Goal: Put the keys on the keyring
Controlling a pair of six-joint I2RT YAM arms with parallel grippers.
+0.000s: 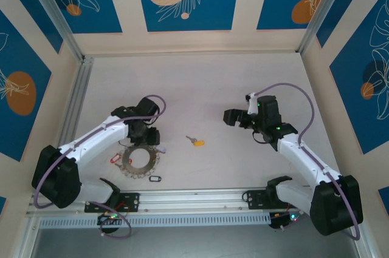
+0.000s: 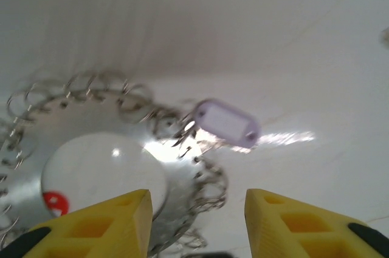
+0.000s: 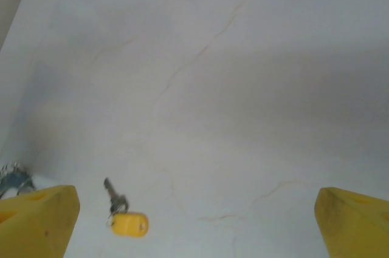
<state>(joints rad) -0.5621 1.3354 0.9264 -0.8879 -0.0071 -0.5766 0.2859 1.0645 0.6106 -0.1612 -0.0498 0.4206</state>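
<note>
One little yellow-tagged metal key (image 3: 124, 218) lies well apart from the big silver toothed keyring (image 2: 103, 167), so the wide-open right gripper (image 3: 197, 215) should lower gently around it while the left gripper (image 2: 197, 209) hangs empty, jaws apart, above that ring.
</note>
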